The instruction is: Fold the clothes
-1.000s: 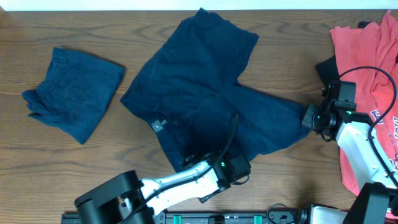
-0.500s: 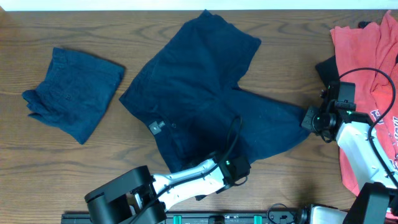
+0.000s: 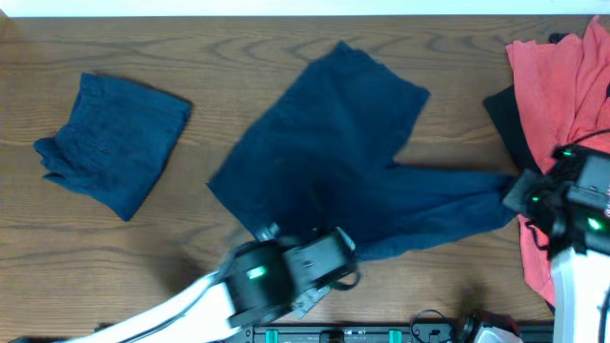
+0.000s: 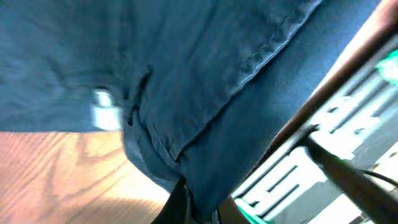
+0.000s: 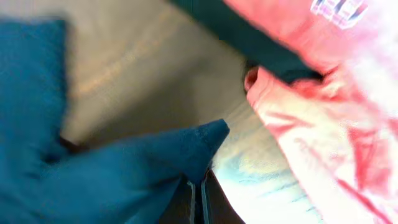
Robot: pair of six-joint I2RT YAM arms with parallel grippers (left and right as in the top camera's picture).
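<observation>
As two lie, folded shorts (image 3: 114, 143), spread shorts (image 3: 334, 162)

A brown wooden table (image 3: 114, 257) with dark, wavy grain fills the overhead view. A thin white strip (image 3: 191, 7) runs along its far edge. At the near edge lies a black rail (image 3: 381, 333) with green fittings, and a black cable (image 3: 443, 324) loops beside it. The wrist views show the same wood, blurred.
</observation>
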